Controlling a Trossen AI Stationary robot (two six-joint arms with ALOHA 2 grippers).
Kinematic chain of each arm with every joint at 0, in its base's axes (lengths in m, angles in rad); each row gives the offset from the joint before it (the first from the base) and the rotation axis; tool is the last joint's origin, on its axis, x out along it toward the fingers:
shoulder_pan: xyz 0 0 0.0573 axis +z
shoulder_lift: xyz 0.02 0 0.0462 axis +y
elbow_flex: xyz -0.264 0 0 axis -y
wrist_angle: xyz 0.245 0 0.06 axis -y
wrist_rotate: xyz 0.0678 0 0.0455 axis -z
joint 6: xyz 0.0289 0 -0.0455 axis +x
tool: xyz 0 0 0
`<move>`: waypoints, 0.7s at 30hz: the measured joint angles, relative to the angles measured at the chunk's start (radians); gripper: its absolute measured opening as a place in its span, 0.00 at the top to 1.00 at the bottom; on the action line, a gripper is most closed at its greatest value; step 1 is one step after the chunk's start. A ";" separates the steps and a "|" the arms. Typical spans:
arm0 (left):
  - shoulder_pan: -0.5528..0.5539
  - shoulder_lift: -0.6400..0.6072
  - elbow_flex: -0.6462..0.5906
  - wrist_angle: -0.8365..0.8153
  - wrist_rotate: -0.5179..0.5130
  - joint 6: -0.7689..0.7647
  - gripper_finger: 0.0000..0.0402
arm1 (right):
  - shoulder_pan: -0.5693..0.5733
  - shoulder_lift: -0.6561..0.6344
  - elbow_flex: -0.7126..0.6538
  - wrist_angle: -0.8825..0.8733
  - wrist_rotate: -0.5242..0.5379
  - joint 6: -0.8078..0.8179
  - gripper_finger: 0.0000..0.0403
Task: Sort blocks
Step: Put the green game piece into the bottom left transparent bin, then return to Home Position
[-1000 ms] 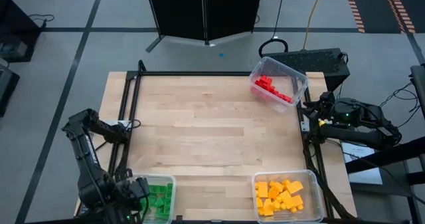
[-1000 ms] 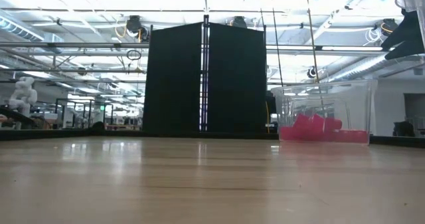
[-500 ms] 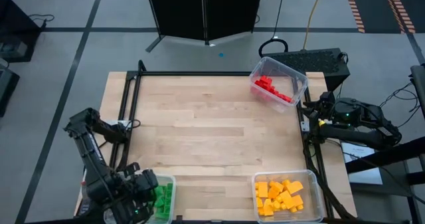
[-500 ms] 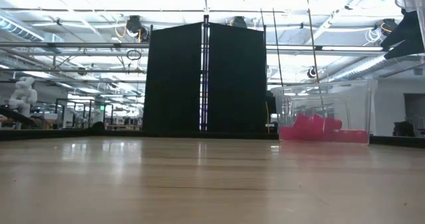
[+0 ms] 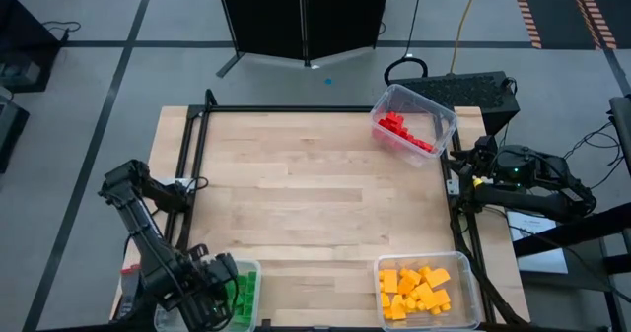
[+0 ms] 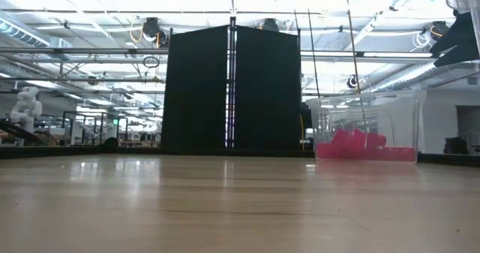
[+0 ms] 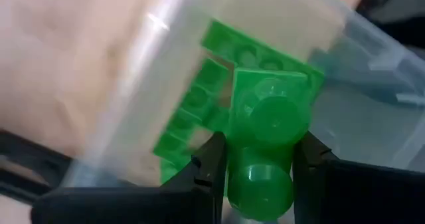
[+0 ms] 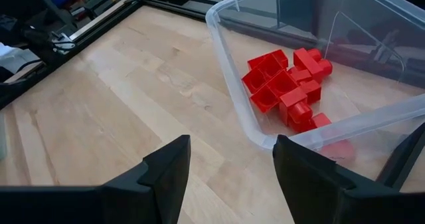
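Pale wooden table [image 5: 315, 194] carries three clear bins: red blocks [image 5: 406, 133] in the far-right one, yellow-orange blocks [image 5: 414, 291] in the near-right one, green blocks [image 5: 243, 293] in the near-left one. Over that near-left bin [image 5: 254, 269] the left gripper [image 7: 259, 167] pinches a green block [image 7: 269, 134] between its fingers. Beside the table's right edge the right gripper [image 8: 229, 161] waits, fingers spread wide and empty, near the red bin [image 8: 239, 111].

Red blocks [image 5: 406, 133], green blocks [image 5: 243, 295] and yellow-orange blocks [image 5: 414, 291] lie heaped apart by colour.
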 joint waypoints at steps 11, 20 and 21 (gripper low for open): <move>0.009 0.000 -0.082 0.203 0.134 -0.057 0.70 | 0.000 0.000 0.000 0.000 0.000 -0.015 0.48; 0.012 -0.001 -0.082 0.175 0.134 -0.053 0.44 | 0.000 0.000 0.000 0.045 0.000 -0.011 0.48; 0.013 -0.006 -0.082 0.157 0.124 -0.054 0.44 | 0.000 0.000 0.000 0.082 0.000 -0.021 0.48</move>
